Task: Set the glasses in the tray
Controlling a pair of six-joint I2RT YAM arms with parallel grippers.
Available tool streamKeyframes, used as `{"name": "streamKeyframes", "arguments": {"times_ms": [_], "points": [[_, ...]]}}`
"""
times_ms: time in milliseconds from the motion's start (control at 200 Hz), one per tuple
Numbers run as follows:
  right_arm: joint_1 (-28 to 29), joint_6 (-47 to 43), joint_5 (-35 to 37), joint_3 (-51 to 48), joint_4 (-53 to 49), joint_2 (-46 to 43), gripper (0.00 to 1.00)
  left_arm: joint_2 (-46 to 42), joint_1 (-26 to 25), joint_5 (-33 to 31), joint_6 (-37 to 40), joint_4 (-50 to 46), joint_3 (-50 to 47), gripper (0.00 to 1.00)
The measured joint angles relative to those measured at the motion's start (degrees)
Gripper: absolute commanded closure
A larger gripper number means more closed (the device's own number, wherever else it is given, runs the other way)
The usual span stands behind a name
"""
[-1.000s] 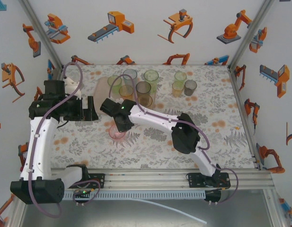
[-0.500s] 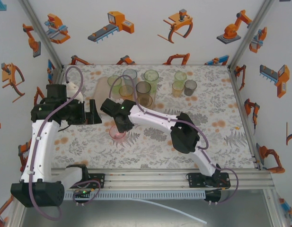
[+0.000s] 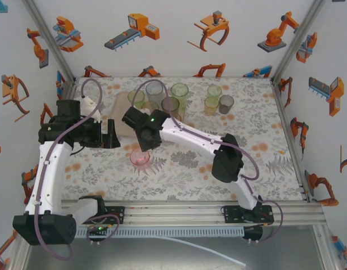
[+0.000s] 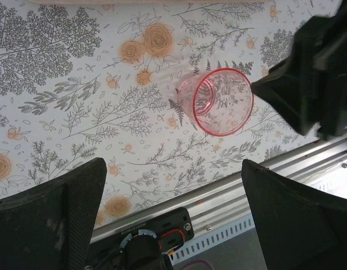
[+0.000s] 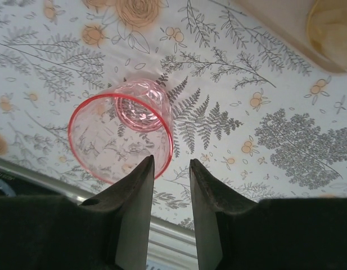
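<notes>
A pink glass (image 3: 140,158) stands upright on the flowered table, in front of the tray (image 3: 122,107). My right gripper (image 3: 144,146) hangs just above and behind it, open, with nothing between its fingers. In the right wrist view the pink glass (image 5: 121,138) lies left of the gripper (image 5: 171,163), whose left fingertip overlaps the rim. My left gripper (image 3: 112,134) is wide open to the left of the glass and apart from it. In its wrist view the gripper (image 4: 173,163) is empty and the glass (image 4: 221,101) stands beyond it. Several tinted glasses (image 3: 170,105) stand in the pale pink tray.
Three more glasses stand on the table right of the tray: green (image 3: 214,91), yellow-green (image 3: 211,104) and grey (image 3: 226,103). The tray corner (image 5: 274,22) lies just beyond the pink glass. The aluminium rail (image 3: 173,212) runs along the near table edge.
My right gripper has opened and drawn up and back from the pink glass, which now stands uncovered on the table. The left arm has shifted slightly.
</notes>
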Motion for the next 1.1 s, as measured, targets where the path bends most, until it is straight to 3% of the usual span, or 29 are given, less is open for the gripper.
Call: {"name": "streamKeyframes", "arguments": {"times_ms": [290, 436, 531, 761, 1097], "points": [[-5.2, -0.5, 1.2, 5.0, -4.3, -12.9, 0.66, 5.4, -10.7, -0.3, 2.1, 4.3, -2.8, 0.17], [-10.0, 0.0, 3.5, -3.1, -3.5, -23.0, 0.66, 11.1, -15.2, -1.9, 2.2, 8.4, -3.4, 0.24], [-12.7, 0.9, 4.4, -10.9, -2.5, -28.8, 0.66, 13.1, -17.7, -4.1, 2.6, 11.6, -4.5, 0.36], [-16.5, 3.1, 5.3, -22.7, -0.9, -35.2, 0.66, 14.8, -19.8, -7.3, 3.7, 16.2, -7.9, 0.39], [-20.0, 4.1, 5.7, -28.0, 1.7, -39.0, 0.66, 19.5, -22.1, -9.6, 5.7, 19.5, -10.3, 0.55]]}}
